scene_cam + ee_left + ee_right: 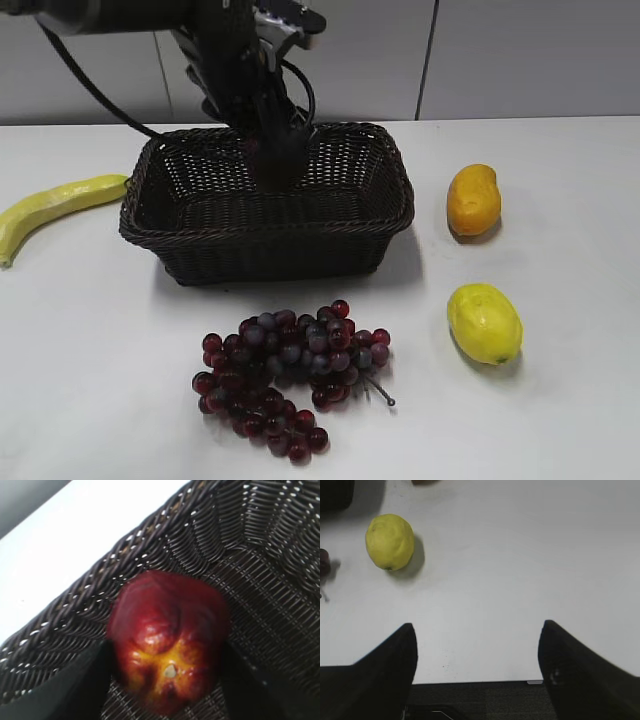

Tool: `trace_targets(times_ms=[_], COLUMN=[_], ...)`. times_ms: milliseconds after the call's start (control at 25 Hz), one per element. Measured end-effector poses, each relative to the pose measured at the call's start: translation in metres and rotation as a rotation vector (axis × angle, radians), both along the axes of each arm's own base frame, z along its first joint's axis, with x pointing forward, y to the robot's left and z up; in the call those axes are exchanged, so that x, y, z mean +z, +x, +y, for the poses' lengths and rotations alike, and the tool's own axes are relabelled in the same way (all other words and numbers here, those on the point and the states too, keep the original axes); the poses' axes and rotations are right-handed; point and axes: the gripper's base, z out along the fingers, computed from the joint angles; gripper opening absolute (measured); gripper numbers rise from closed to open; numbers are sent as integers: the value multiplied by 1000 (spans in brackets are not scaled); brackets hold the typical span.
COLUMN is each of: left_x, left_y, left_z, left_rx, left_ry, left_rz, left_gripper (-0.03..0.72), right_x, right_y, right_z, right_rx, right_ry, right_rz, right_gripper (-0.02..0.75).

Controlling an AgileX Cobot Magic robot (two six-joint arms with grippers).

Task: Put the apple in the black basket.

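The dark red apple (167,640), its orange-yellow dimpled end facing the camera, sits between the two black fingers of my left gripper (167,652), which is shut on it. It is in the opening of the black basket (100,575), near a woven side wall. I cannot tell whether it touches the floor. In the exterior view the left arm reaches down to the basket (270,255), with the left gripper (275,165) dark against the weave and the apple hard to make out. My right gripper (477,630) is open and empty over bare table by the front edge.
A bunch of dark red grapes (285,375) lies in front of the basket. A yellow lemon (484,322) (390,541) and an orange mango (473,200) lie to the right. A yellow banana (60,205) lies to the left.
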Motion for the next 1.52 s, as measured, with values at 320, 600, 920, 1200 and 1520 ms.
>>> trace_targets(times_ms=[320, 600, 920, 1200, 1520], left_x=[-33, -39, 24, 69, 58], left_y=[2, 2, 2, 21, 23], left_z=[-3, 2, 10, 83, 184], left_rx=[15, 36, 66, 240, 493], left_ry=[30, 49, -22, -27, 26], left_rz=[90, 138, 67, 59, 252], left_gripper=[487, 643, 661, 610, 588], right_x=[0, 0, 0, 0, 0], right_y=[0, 0, 0, 0, 0], right_z=[0, 0, 0, 0, 0], right_rx=[0, 0, 0, 0, 0], right_ry=[0, 0, 0, 0, 0], right_rz=[-1, -1, -1, -1, -1], right_gripper=[571, 571, 571, 571, 571])
